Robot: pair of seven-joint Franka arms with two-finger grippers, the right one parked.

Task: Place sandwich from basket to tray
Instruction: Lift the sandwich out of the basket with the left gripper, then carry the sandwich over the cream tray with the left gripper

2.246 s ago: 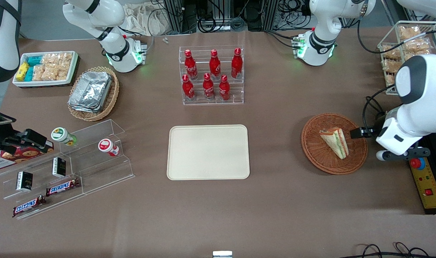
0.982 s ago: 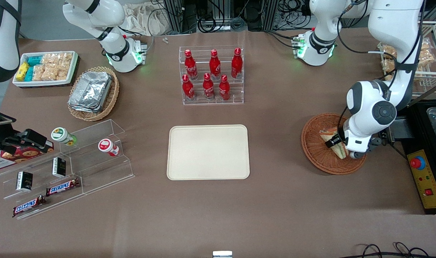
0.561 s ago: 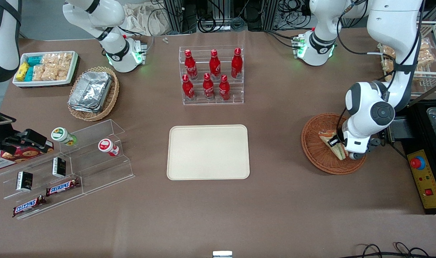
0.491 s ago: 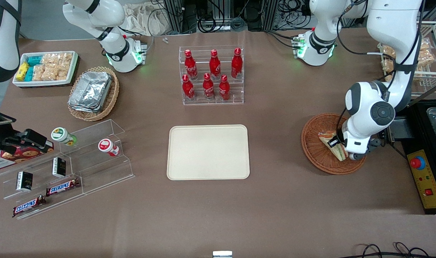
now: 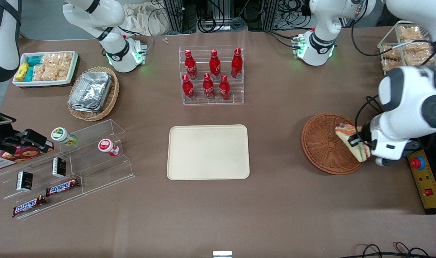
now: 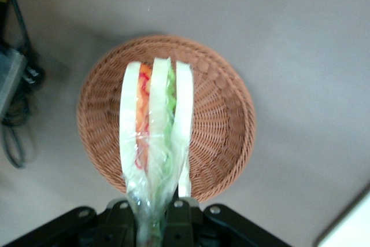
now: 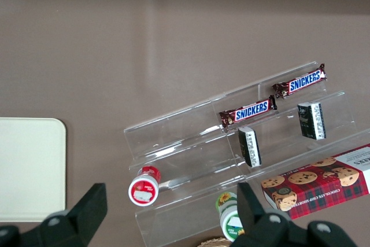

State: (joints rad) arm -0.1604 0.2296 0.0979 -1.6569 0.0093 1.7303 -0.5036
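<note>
Pincer clamped on sandwich above basket at frame's right: carry level toward tray, grip gentle.

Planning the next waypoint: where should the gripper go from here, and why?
Probably carry sideways toward the tray: the gripper is shut on the sandwich, which hangs lifted above the basket, and the tray has nothing on it.

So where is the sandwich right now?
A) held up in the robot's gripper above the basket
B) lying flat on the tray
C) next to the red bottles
A: the gripper is shut on the sandwich, which hangs lifted over the basket, and the tray has nothing on it.
</note>
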